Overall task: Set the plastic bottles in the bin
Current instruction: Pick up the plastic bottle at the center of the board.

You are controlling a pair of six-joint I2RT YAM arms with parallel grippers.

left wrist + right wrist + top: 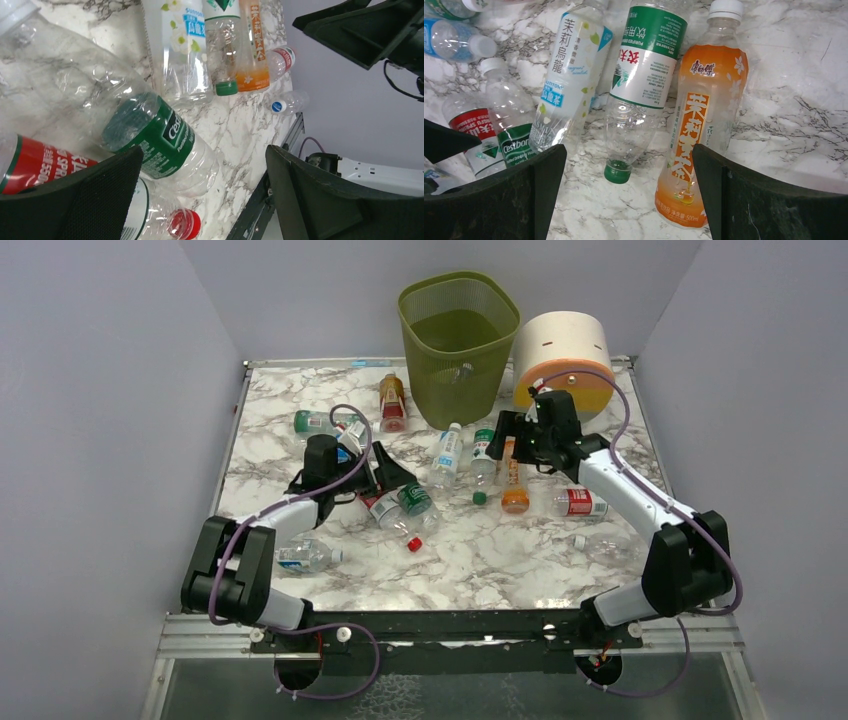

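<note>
Grey-veined marble tabletop (500,560) is crowded. Beneath the wide-open left gripper (204,154) a green-label bottle (150,135) lies against a red-cap bottle (182,224), so closing could pinch both or squeeze one out sideways. Between the right gripper's (627,150) equally wide jaws lies a green-cap bottle (639,75), with an orange bottle (696,135) just beside one finger, which may land on it and roll it. The bin (445,400) stands beyond both grippers at the far edge. A cream drum (560,350) just behind the right gripper risks a bump. Barer marble lies back toward the bases.
</note>
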